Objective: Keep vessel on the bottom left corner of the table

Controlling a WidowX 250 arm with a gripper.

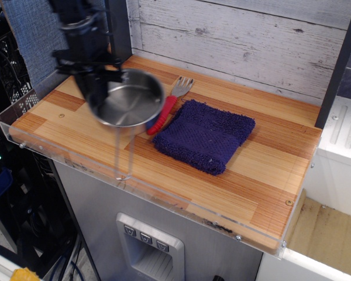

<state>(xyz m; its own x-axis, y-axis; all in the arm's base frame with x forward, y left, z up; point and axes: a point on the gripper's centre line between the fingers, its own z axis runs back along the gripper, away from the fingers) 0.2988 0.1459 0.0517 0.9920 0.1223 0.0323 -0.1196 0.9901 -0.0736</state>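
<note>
Observation.image looks down on the worktop (263, 170) from its front side. Over the left end, the gripper (96, 93) hangs from a dark arm, blurred by motion. Its jaws are clenched on the left rim of the pan (130, 98), which is lifted clear of the wood and tilted a little toward the camera. The pan is shiny steel, round and shallow, and its thin wire loop handle (124, 158) dangles from the near rim, reaching down toward the front edge beside the clear acrylic lip; it is smeared by blur, so whether its tip touches the wood cannot be told. The pan sits above the left half of the worktop, nearer the front-left corner than the back one, though not at the corner itself.

Just right of the pan, partly hidden under its rim, lies a fork (171, 100) with a red grip and a metal head pointing to the back edge. Its head lies just beside the back-left corner of the towel (205, 133), a dark blue knitted square lying flat around the middle of the worktop, turned at an angle to the edges. The right end of the wood is bare planks, light and reddish.
</note>
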